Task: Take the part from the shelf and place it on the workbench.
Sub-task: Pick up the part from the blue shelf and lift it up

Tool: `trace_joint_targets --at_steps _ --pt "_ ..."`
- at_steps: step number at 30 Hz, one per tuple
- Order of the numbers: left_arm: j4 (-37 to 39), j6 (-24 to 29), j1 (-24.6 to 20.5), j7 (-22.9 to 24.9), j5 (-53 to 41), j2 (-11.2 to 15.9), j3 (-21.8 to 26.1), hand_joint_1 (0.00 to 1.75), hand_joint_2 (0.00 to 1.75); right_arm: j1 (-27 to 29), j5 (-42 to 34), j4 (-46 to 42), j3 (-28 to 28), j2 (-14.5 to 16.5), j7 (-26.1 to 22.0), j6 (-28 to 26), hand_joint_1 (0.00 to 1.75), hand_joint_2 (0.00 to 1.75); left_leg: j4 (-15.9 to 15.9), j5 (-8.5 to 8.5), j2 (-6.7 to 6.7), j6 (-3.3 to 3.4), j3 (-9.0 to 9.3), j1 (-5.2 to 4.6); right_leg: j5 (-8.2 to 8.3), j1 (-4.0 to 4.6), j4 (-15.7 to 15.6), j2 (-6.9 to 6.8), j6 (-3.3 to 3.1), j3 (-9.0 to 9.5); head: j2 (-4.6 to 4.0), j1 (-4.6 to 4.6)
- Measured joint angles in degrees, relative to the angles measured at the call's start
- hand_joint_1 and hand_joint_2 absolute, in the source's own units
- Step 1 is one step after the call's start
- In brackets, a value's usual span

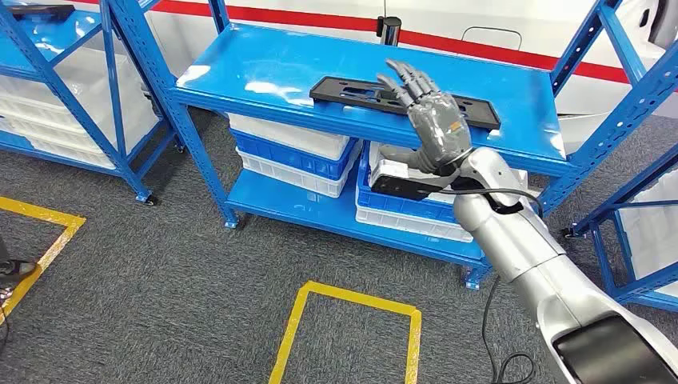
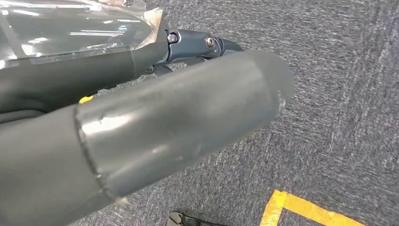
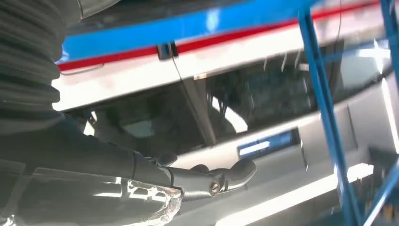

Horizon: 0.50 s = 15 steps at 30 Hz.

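At shelf top tier: right robot hand (image 1: 428, 108) raised, fingers spread, holding nothing, over long flat black plastic part (image 1: 352, 90) lying on blue metal shelf (image 1: 264, 76). Reach step. Next: lower, close fingers round part's edge, lift clear.

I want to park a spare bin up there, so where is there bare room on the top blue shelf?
On the top shelf, the left half is bare, from its left edge to the black part. The right half is crowded: the part lies there with the right hand over it.
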Motion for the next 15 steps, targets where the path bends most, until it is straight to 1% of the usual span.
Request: trace_joint_targets --at_steps 2,7,10,15 --pt "0.0 0.0 -0.1 0.0 -0.2 0.0 -0.1 0.0 0.0 0.0 0.6 1.5 0.7 0.7 0.5 0.1 0.0 1.75 0.0 0.0 -0.02 0.0 0.0 0.0 0.0 0.0 0.0 0.0 0.0 0.0 0.01 0.01" --pt "0.0 -0.2 -0.1 0.0 -1.0 0.0 -0.6 0.0 0.0 -0.3 4.0 9.5 3.9 4.0 3.1 0.1 0.0 1.75 0.0 0.02 -0.05 -0.02 -0.02 0.0 0.0 0.0 0.0 -0.01 0.0 0.0 0.01 0.02" --pt "0.0 -0.2 -0.2 0.3 -1.5 0.0 -1.0 0.0 0.0 -0.7 6.3 15.2 5.5 6.1 5.8 0.1 0.0 1.75 0.0 0.02 -0.04 -0.02 -0.03 0.0 0.0 0.0 0.0 0.0 0.0 -0.01 0.0 0.02" --pt "0.0 -0.5 -0.3 1.1 -2.4 0.0 -1.5 0.0 0.0 -1.9 9.9 23.1 6.9 8.5 11.3 0.4 0.0 1.75 0.0 0.02 -0.06 -0.02 -0.05 -0.01 0.0 0.0 0.0 -0.01 0.0 -0.04 0.01 0.01"
